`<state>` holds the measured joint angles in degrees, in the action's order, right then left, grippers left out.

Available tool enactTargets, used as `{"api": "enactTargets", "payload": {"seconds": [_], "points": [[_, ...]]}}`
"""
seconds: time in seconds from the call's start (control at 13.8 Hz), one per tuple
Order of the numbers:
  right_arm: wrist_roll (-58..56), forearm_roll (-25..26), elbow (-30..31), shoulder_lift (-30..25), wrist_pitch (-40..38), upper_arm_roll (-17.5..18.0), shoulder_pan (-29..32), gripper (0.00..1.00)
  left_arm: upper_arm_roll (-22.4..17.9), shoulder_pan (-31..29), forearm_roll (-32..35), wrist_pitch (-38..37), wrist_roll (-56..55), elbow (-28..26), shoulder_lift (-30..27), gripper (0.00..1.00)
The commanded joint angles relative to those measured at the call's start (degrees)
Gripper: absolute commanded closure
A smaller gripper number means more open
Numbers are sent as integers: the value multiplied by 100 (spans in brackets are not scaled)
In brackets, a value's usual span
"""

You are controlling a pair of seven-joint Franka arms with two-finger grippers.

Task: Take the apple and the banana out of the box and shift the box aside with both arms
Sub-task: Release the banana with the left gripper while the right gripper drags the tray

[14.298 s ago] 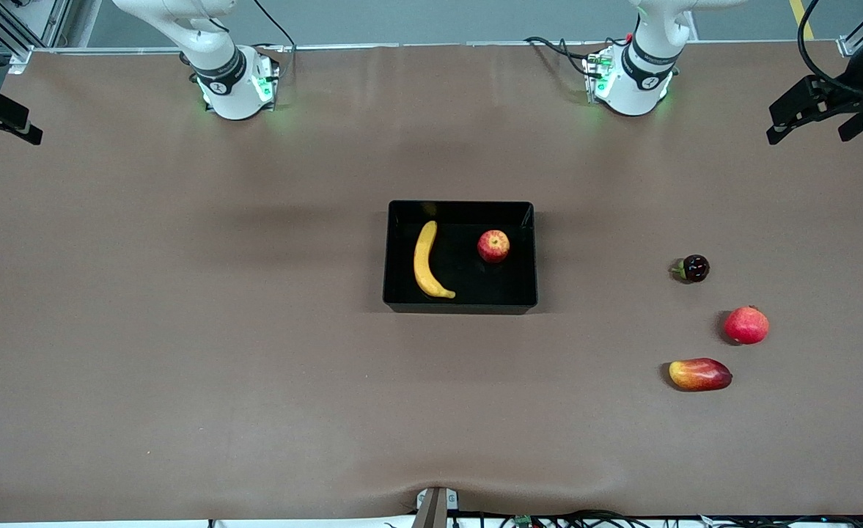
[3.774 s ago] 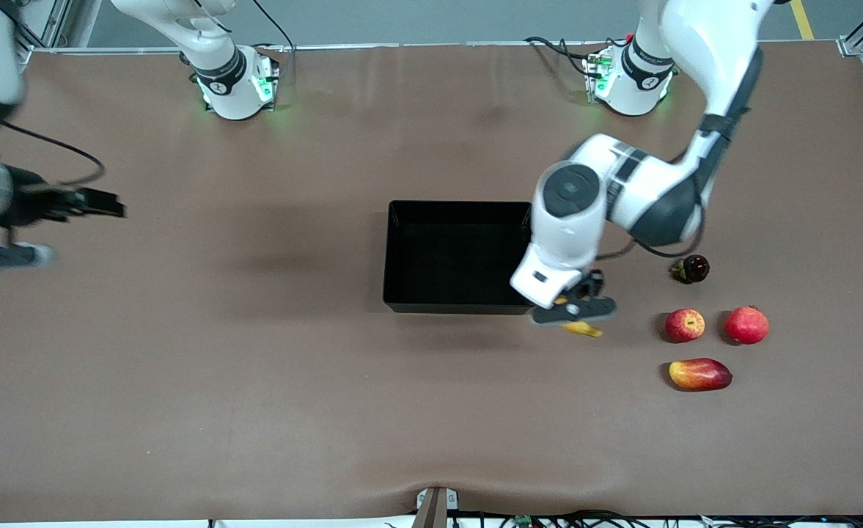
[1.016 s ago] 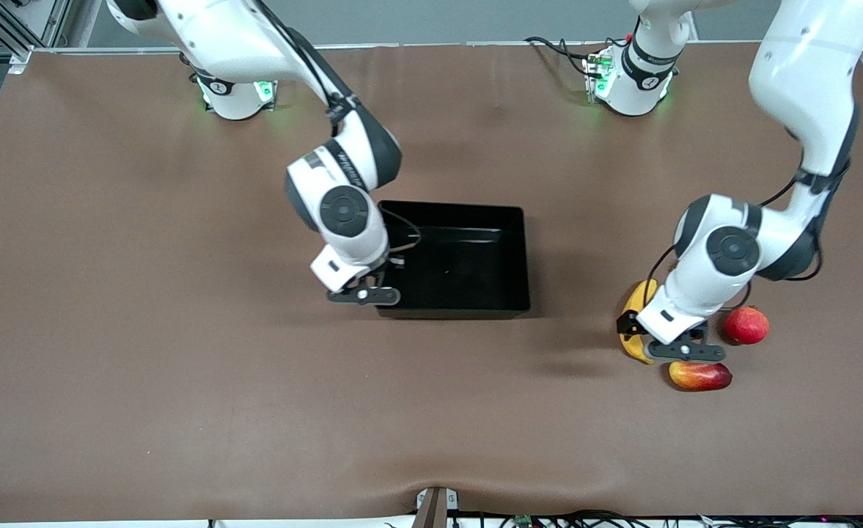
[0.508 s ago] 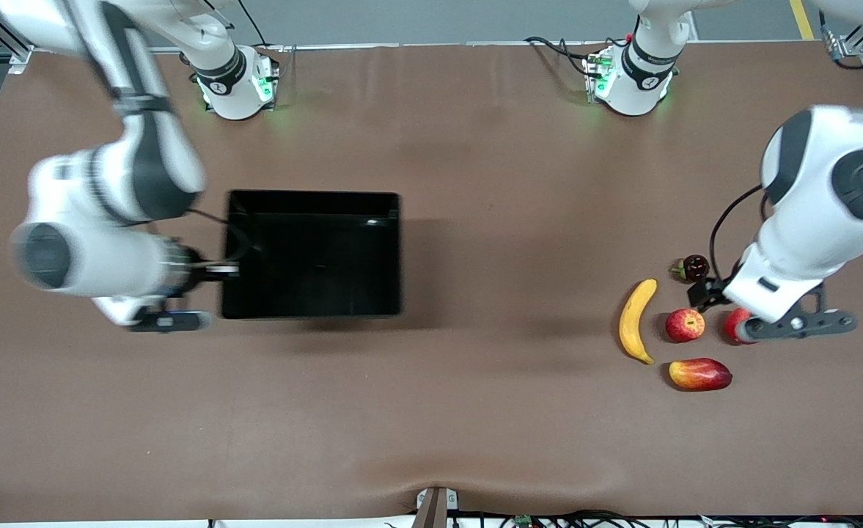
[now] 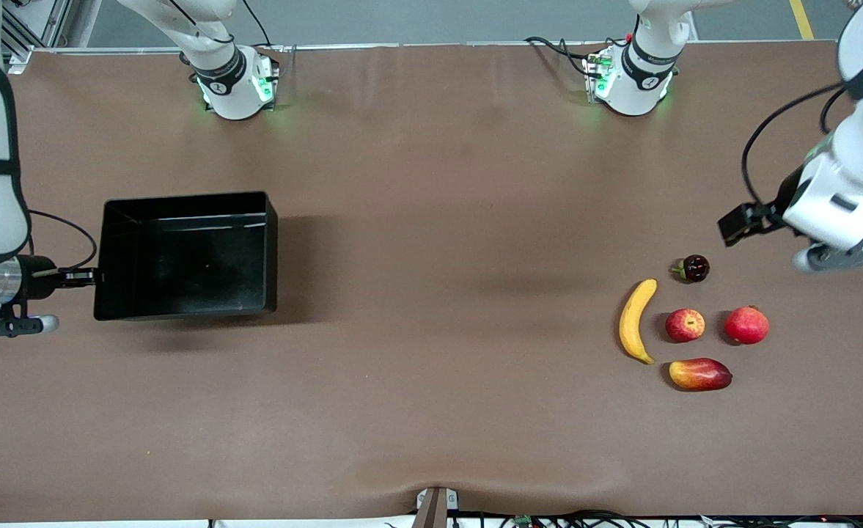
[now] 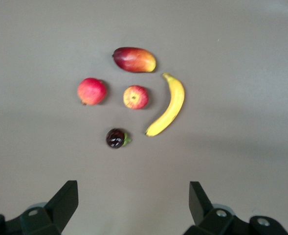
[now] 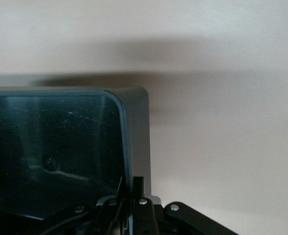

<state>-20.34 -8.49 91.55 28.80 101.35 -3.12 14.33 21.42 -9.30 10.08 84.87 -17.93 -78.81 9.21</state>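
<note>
The black box (image 5: 182,253) hangs a little above the table at the right arm's end, and its shadow falls beside it. My right gripper (image 5: 85,277) is shut on the box's end wall; the right wrist view shows the fingers (image 7: 138,188) clamped over the rim of the box (image 7: 55,147). The box is empty. The yellow banana (image 5: 636,320) and the small red apple (image 5: 685,325) lie side by side on the table at the left arm's end. My left gripper (image 5: 842,257) is open and empty in the air beside them. The left wrist view shows the banana (image 6: 169,105) and the apple (image 6: 135,97).
Around the apple lie a plain-red round fruit with a nub (image 5: 746,325), a red-and-yellow mango (image 5: 699,374) nearer to the camera, and a small dark fruit (image 5: 693,268) farther from it. The brown table (image 5: 438,293) is bare between the box and the fruits.
My right gripper has carried the box farther toward the right arm's end. My left gripper has moved down and in toward the fruits. The banana and the small apple have moved from the box to the table; the other fruits have not moved.
</note>
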Motion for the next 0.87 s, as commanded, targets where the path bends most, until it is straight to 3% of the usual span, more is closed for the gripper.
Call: {"api": "enactTargets", "payload": {"seconds": [0.0, 0.15, 0.36, 0.44, 0.51, 0.58, 0.8], "points": [[-398, 14, -14, 406, 410, 154, 429, 100, 3, -90, -112, -295, 159, -73, -323, 0], [-506, 23, -14, 530, 455, 154, 527, 100, -84, -64, -181, -331, 376, -108, -516, 0], [-506, 216, -49, 539, 604, 154, 562, 100, -1284, 725, -733, -340, 650, -512, -911, 0], [-506, 216, -49, 591, 631, 154, 675, 96, -1585, 936, -866, -340, 764, -539, -947, 0], [-523, 173, -67, 679, 614, 171, 824, 7, -1666, 1017, -868, -340, 817, -574, -1000, 0], [-584, 129, -75, 671, 561, 206, 886, 0, -1676, 1009, -868, -331, 818, -653, -1087, 0], [-840, 129, -530, 408, -287, 224, 607, 0, -1658, 974, -911, -331, 818, -654, -1115, 0]]}}
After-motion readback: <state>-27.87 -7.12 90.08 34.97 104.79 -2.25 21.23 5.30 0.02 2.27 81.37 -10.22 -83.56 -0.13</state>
